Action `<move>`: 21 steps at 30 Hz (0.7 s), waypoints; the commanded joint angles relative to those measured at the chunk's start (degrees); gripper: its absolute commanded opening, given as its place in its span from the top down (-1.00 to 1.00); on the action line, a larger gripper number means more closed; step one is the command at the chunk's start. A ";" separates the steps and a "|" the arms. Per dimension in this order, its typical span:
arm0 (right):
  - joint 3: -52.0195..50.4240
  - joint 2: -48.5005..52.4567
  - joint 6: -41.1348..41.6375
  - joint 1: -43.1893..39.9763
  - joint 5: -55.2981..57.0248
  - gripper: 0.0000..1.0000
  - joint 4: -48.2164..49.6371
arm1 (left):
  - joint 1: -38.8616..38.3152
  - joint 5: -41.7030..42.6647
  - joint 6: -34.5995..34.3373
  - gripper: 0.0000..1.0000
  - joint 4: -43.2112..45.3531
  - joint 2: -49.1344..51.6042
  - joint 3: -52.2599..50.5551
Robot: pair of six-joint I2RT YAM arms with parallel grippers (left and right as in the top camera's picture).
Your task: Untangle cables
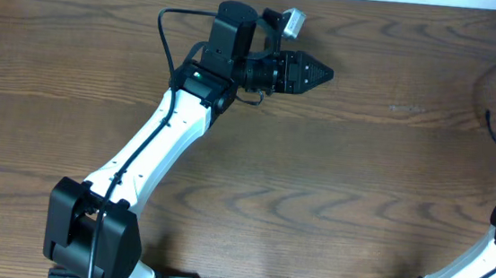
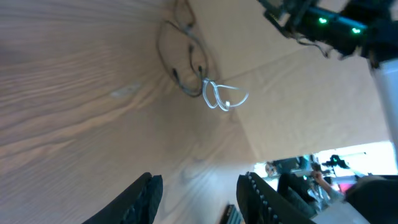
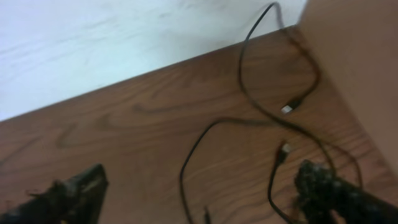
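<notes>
My left gripper (image 1: 324, 74) far centre over table (image 1: 360, 194), fingers partly apart, nothing between them, black cable (image 1: 491, 120) at far right edge, white cable (image 2: 219, 98) looped just beside it, my right gripper (image 3: 200, 177) spread wide, empty.

a thin black cable (image 2: 185, 91) is seen looped on the wooden table (image 2: 74, 93) in the upper middle of the view. a thin white cable (image 2: 219, 102) is coiled in small loops at its lower end. the left gripper (image 2: 200, 186) is seen at the bottom edge, jaws parted, nothing between them, well apart from both cables.
</notes>
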 commanded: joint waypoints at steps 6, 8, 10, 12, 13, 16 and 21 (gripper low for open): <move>0.81 -6.45 0.48 1.46 -11.47 -0.99 -8.22 | 0.33 -21.64 7.48 0.10 -8.15 -1.79 0.50; 0.81 -8.24 0.46 1.97 -14.05 -0.98 -11.41 | 0.79 -28.98 7.56 0.09 -10.38 -1.79 0.50; 0.81 -10.25 -1.11 2.67 -17.25 -0.99 -15.10 | 1.95 -36.48 7.58 -0.01 -12.17 -1.79 0.50; 0.81 -12.48 -3.58 3.56 -20.00 -0.98 -19.15 | 3.87 -41.00 7.56 -0.08 -13.38 -1.79 0.50; 0.81 -13.55 -4.44 4.22 -20.35 -0.99 -21.18 | 4.87 -41.79 7.56 -0.11 -13.77 -1.79 0.50; 0.81 -16.65 -7.28 6.62 -20.22 -0.99 -27.17 | 8.46 -41.92 7.56 -0.27 -15.15 -1.79 0.50; 0.81 -22.86 -11.32 12.07 -14.34 -0.98 -37.31 | 13.57 -41.90 7.56 -0.96 -19.82 -1.79 0.50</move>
